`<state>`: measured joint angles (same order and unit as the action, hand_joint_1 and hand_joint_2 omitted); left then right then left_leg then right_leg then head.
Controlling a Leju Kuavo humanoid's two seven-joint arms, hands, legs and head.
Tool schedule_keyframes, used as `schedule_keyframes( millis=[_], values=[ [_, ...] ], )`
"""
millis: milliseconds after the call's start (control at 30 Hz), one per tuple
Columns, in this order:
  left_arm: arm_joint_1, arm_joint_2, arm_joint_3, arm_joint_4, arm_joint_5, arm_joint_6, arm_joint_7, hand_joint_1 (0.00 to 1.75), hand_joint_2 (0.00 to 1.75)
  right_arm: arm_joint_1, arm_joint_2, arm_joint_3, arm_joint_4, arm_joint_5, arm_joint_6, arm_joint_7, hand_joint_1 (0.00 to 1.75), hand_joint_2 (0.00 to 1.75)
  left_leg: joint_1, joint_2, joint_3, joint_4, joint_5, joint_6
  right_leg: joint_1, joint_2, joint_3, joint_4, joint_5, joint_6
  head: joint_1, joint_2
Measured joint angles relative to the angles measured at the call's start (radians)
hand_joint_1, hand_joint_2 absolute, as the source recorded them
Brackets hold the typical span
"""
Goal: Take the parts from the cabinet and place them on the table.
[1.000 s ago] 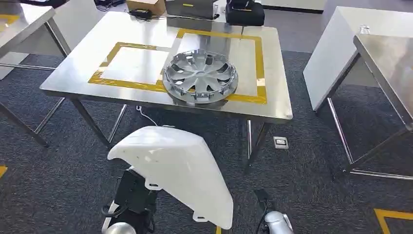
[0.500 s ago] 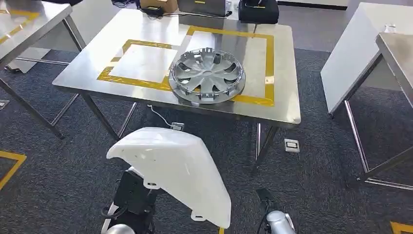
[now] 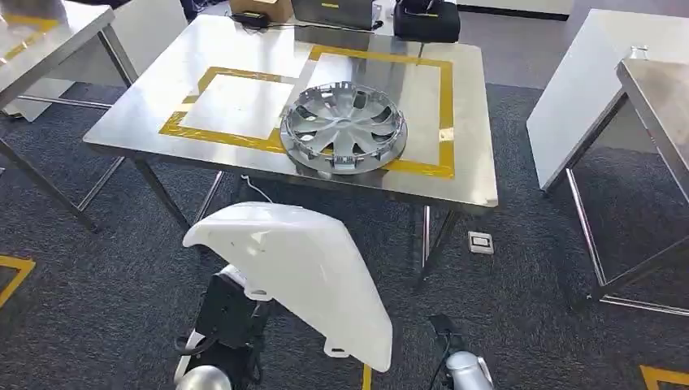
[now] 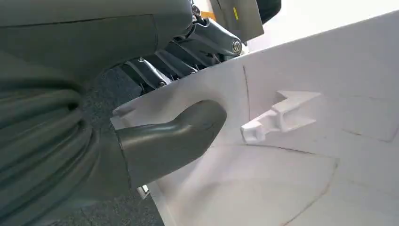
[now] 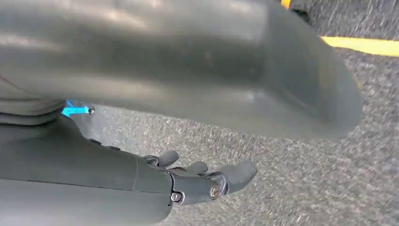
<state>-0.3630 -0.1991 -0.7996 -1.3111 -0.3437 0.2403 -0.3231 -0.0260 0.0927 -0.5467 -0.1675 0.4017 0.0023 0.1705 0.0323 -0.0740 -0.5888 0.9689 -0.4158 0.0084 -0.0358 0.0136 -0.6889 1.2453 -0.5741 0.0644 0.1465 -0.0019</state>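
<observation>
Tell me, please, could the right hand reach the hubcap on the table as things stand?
Probably not yet. The right hand hangs open over the carpet, and the hubcap lies on the table, with open floor between. Nothing blocks the way.

White part [image 3: 301, 276] smooth glossy plastic; wheel cover [image 3: 343, 127] glossy silver; table [image 3: 154, 122] brushed steel.

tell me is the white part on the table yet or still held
Held: the left hand grips the white part above the carpet, short of the table.

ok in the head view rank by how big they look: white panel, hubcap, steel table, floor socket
1. steel table
2. white panel, though nearness to the camera inflates it
3. hubcap
4. floor socket
</observation>
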Motion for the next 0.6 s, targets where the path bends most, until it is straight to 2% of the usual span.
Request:
schedule_keyframes(
  millis=[33, 67, 100, 133, 167, 233, 267, 300, 333, 367, 400, 433, 467, 500, 533, 567, 600],
  values=[
    [0.000, 0.000, 0.000, 0.000, 0.000, 0.002, 0.000, 1.75, 1.75, 0.000, 0.000, -0.001, 0.000, 0.003, 0.000, 0.000, 0.00, 0.00, 0.005, 0.000, 0.000, 0.008, -0.006, -0.007, -0.004, 0.000, 0.037, -0.072, 0.044, 0.006, 0.004, 0.000],
    [0.000, 0.000, 0.000, 0.000, 0.000, 0.003, 0.000, 1.75, 1.75, 0.000, 0.000, -0.001, 0.000, 0.004, 0.000, 0.000, 0.00, 0.00, 0.010, -0.001, 0.000, 0.018, -0.014, -0.014, -0.010, 0.000, 0.087, -0.166, 0.091, 0.011, 0.008, 0.000],
    [-0.001, 0.000, 0.000, 0.000, 0.000, 0.005, 0.000, 1.75, 1.75, 0.000, 0.000, -0.001, 0.000, 0.006, 0.001, 0.000, 0.00, 0.00, 0.013, 0.000, -0.001, 0.030, -0.023, -0.023, -0.014, 0.003, 0.126, -0.250, 0.109, 0.016, 0.020, 0.000],
    [-0.001, 0.000, 0.000, 0.001, 0.000, 0.007, 0.000, 1.75, 1.75, -0.001, 0.001, -0.001, 0.000, 0.008, 0.002, 0.000, 0.00, 0.00, 0.010, 0.000, -0.006, 0.033, -0.028, -0.032, -0.002, 0.019, 0.126, -0.238, 0.091, 0.011, 0.033, 0.000],
    [0.000, 0.000, 0.000, 0.001, 0.000, 0.008, -0.001, 1.75, 1.75, 0.000, 0.001, -0.002, 0.000, 0.010, 0.002, -0.003, 0.00, 0.00, 0.008, -0.002, -0.008, 0.036, -0.031, -0.039, 0.000, 0.016, 0.125, -0.239, 0.091, -0.008, 0.032, 0.000],
    [0.000, 0.001, 0.000, 0.001, 0.000, 0.011, -0.002, 1.75, 1.75, 0.003, 0.000, -0.003, 0.000, 0.011, 0.004, 0.003, 0.00, 0.00, 0.011, -0.008, -0.004, 0.028, -0.028, -0.052, 0.007, 0.008, 0.124, -0.240, 0.089, -0.024, 0.033, 0.000],
    [-0.001, 0.001, 0.000, 0.001, 0.000, 0.011, -0.002, 1.75, 1.75, 0.002, 0.000, -0.003, 0.000, 0.012, 0.004, 0.003, 0.00, 0.00, 0.011, -0.011, -0.001, 0.024, -0.031, -0.059, 0.005, 0.004, 0.130, -0.247, 0.090, -0.033, 0.033, 0.000],
    [0.000, 0.002, 0.000, -0.001, 0.000, 0.012, -0.002, 1.75, 1.75, 0.003, 0.000, -0.003, 0.000, 0.011, 0.004, 0.003, 0.00, 0.00, 0.011, 0.013, -0.007, 0.034, -0.035, -0.061, -0.003, -0.003, 0.141, -0.257, 0.092, -0.043, 0.032, 0.000],
    [-0.003, 0.002, 0.000, -0.001, 0.000, 0.012, -0.003, 1.75, 1.75, 0.004, 0.000, -0.003, -0.001, 0.012, 0.004, 0.003, 0.00, 0.00, 0.004, 0.044, -0.026, 0.079, -0.053, -0.058, -0.003, -0.008, 0.151, -0.259, 0.086, -0.052, 0.025, 0.000],
    [-0.003, 0.002, 0.000, -0.001, 0.000, 0.012, -0.004, 1.75, 1.75, 0.005, 0.000, -0.003, 0.000, 0.012, 0.004, 0.003, 0.00, 0.00, 0.003, 0.057, -0.064, 0.152, -0.083, -0.058, -0.002, -0.015, 0.159, -0.260, 0.082, -0.058, 0.026, 0.000],
    [-0.002, 0.003, 0.000, 0.000, 0.000, 0.013, -0.003, 1.75, 1.75, 0.007, 0.000, -0.003, 0.000, 0.012, 0.004, 0.003, 0.00, 0.00, 0.003, 0.061, -0.115, 0.242, -0.116, -0.058, -0.001, -0.022, 0.165, -0.260, 0.075, -0.062, 0.025, 0.000],
    [0.000, 0.006, 0.000, 0.002, 0.000, 0.013, -0.003, 1.75, 1.75, 0.007, 0.000, -0.003, 0.000, 0.012, 0.004, 0.003, 0.00, 0.00, 0.003, 0.062, -0.163, 0.320, -0.137, -0.059, 0.000, -0.027, 0.173, -0.260, 0.067, -0.062, 0.024, 0.000],
    [0.002, 0.009, 0.000, 0.003, 0.000, 0.013, -0.003, 1.75, 1.75, 0.008, 0.000, -0.003, 0.000, 0.012, 0.004, 0.003, 0.00, 0.00, 0.004, 0.062, -0.191, 0.358, -0.135, -0.058, -0.001, -0.029, 0.182, -0.260, 0.058, -0.060, 0.024, 0.000],
    [0.004, 0.012, 0.000, 0.003, 0.000, 0.013, -0.003, 1.75, 1.75, 0.008, 0.000, -0.003, 0.000, 0.012, 0.004, 0.003, 0.00, 0.00, 0.004, 0.064, -0.192, 0.340, -0.102, -0.059, -0.004, -0.030, 0.197, -0.260, 0.048, -0.055, 0.024, 0.000],
    [0.004, 0.012, 0.000, 0.003, 0.000, 0.013, -0.003, 1.75, 1.75, 0.008, 0.000, -0.003, 0.000, 0.012, 0.004, 0.003, 0.00, 0.00, 0.005, 0.066, -0.171, 0.288, -0.058, -0.059, -0.008, -0.031, 0.210, -0.260, 0.037, -0.049, 0.024, 0.000],
    [0.003, 0.012, 0.000, 0.003, 0.000, 0.013, -0.003, 1.75, 1.75, 0.008, 0.002, -0.003, 0.000, 0.012, 0.004, 0.003, 0.00, 0.00, 0.006, 0.072, -0.128, 0.193, 0.004, -0.059, -0.015, -0.031, 0.229, -0.259, 0.023, -0.040, 0.024, 0.000],
    [0.003, 0.012, 0.000, 0.003, 0.000, 0.013, -0.003, 1.75, 1.75, 0.008, 0.002, -0.003, 0.000, 0.012, 0.005, 0.003, 0.00, 0.00, 0.008, 0.083, -0.090, 0.099, 0.047, -0.062, -0.019, -0.031, 0.248, -0.258, 0.007, -0.029, 0.023, 0.000]
  ],
)
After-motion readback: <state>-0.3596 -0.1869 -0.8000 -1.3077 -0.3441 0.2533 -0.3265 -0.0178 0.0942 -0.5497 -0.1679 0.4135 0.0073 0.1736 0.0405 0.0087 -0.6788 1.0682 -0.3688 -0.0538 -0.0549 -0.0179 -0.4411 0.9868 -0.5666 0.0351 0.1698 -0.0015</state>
